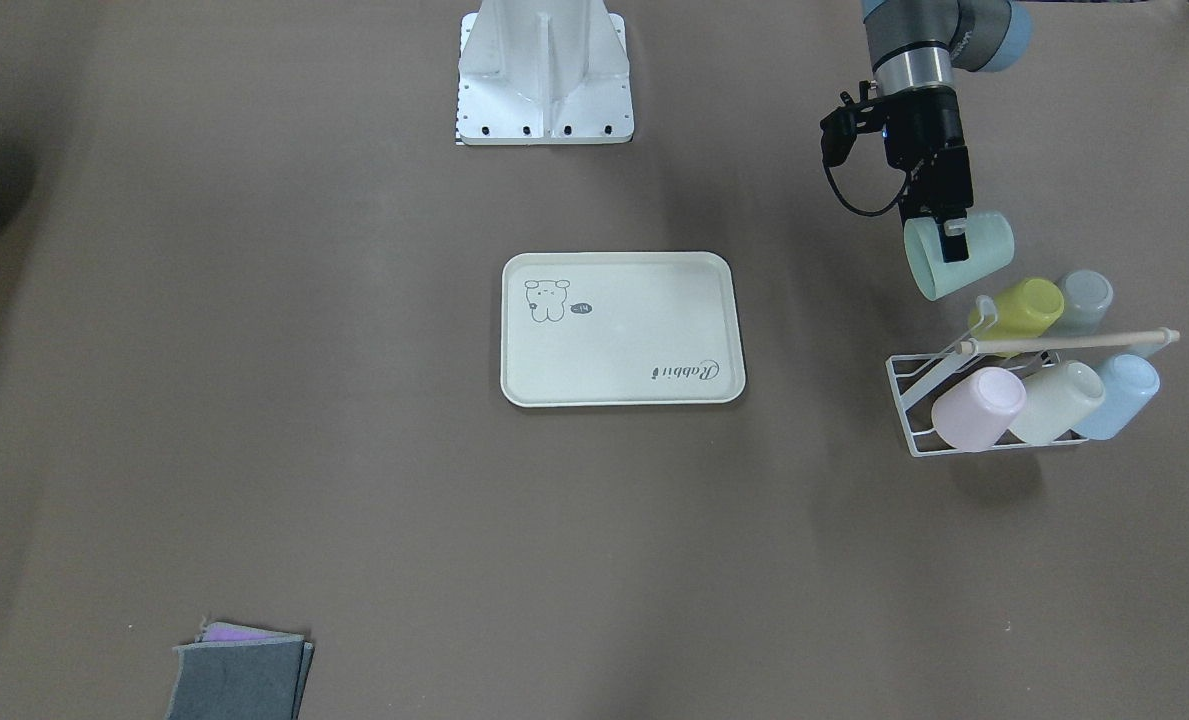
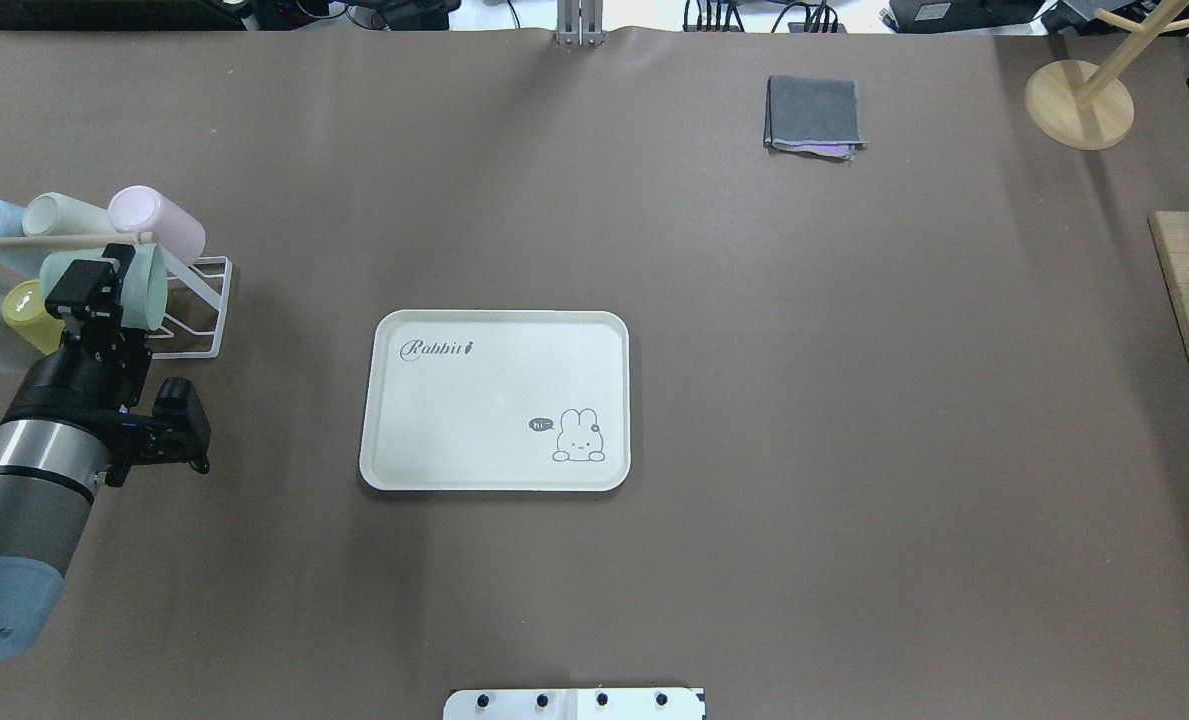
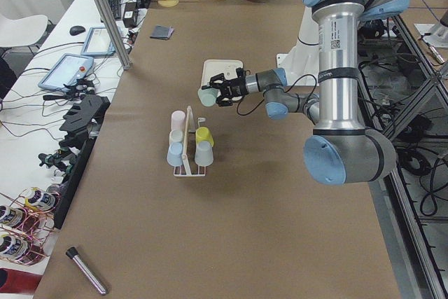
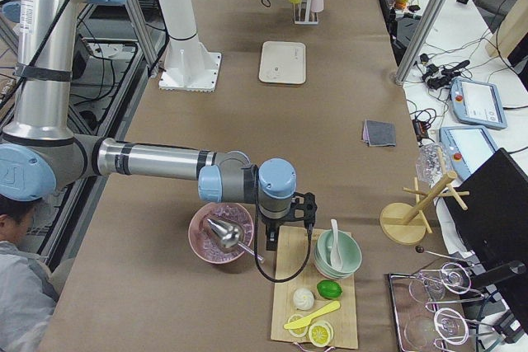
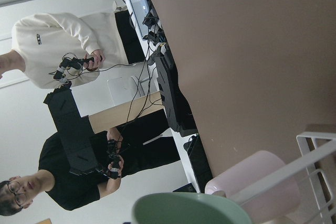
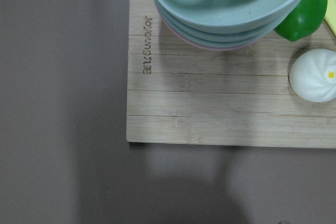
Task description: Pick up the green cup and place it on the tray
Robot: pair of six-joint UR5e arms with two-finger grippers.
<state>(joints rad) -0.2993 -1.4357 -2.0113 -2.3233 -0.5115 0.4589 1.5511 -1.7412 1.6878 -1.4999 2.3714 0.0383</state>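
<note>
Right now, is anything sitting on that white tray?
Nothing: the tray is bare except its printed rabbit and lettering. The green cup is off by the rack, held in the left pincer. Under the tray is hidden.

blocked just ahead of the left jaws by the wire rack point(image 1: 902, 378), crowded with tilted cups, yellow cup point(image 1: 1019, 312) nearest, wooden rod point(image 1: 1074, 342) lying across the top. green cup point(image 1: 984, 250) filling the jaws themselves. sideways from the jaws, open worktop point(image 1: 814, 330) right across to the tray point(image 1: 634, 300), with room to pass.
</note>
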